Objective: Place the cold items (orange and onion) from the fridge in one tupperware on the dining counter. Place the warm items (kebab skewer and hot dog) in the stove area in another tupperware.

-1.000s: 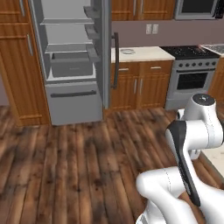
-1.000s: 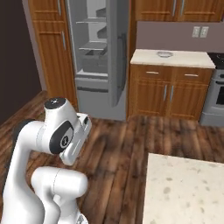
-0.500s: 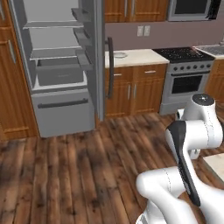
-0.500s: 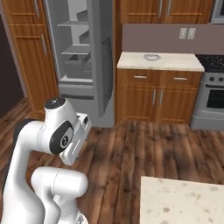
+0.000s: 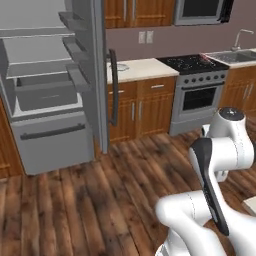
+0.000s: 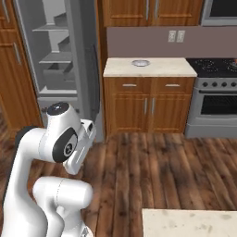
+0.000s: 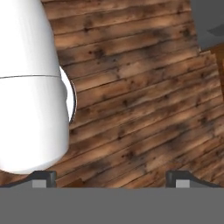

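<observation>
Fridge point(image 5: 50, 100) stands open at far left, shelves and drawer showing; no orange, onion, skewer or hot dog can be made out from here. Gripper point(image 7: 111, 177) points down at the wood floor point(image 7: 140, 96), jaws spread wide, nothing between them. Stove point(image 5: 200, 90) sits right of the counter point(image 6: 148, 68), which carries a small bowl point(image 6: 140, 63).
</observation>
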